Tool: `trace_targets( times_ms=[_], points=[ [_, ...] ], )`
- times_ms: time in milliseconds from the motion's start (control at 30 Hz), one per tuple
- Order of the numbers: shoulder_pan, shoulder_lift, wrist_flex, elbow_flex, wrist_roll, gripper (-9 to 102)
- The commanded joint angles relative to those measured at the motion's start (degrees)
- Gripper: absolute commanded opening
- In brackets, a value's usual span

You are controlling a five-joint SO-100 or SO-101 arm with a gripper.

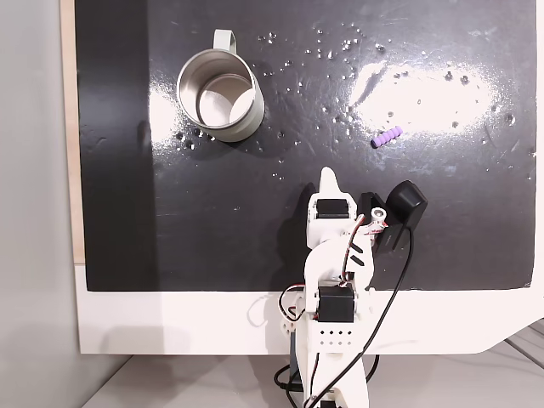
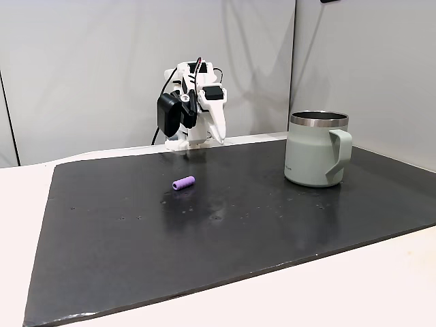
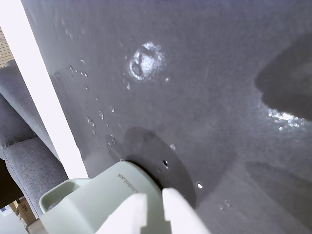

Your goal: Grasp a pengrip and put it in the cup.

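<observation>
A black mat [image 1: 255, 238], matte but glaring under the lamps and flecked with small pale specks, covers most of a white tabletop [image 1: 170, 323], and nothing of the task looks done: the arm [image 1: 336, 280] sits folded at the mat's near edge in the fixed view from above, its white plastic links and black motor housings strung with dark cable. The cup [image 1: 219, 94], a round brushed-metal mug with a shiny, empty inside and a pale grey-green loop handle, stands upright toward the mat's far left corner in that view; the fixed view from the side shows its body [image 2: 317, 158] as pale grey-green with a steel rim. The gripper [image 3: 155, 210] hangs above the mat with its white fingertips close together and holding nothing, a narrow gap between them in the wrist view. The pengrip [image 1: 387, 136], a tiny purple ribbed soft cylinder, lies on its side on the mat toward the right edge, well apart from the cup and ungrasped. Reaching, grasping, carrying and dropping are all left.
</observation>
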Motion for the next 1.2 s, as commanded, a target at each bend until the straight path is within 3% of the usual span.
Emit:
trace_targets(
  times_ms=[0,567,867,1167],
  points=[
    [-1.23,0.88,1.32,-0.88,-1.67,0],
    [-0.44,0.88,2.29,-2.72,-1.58,0],
    [0.79,-9.93,10.63,-26.37,-5.71,0],
    [-0.35,-22.76,22.5,-48.6,-16.44,0]
  ],
)
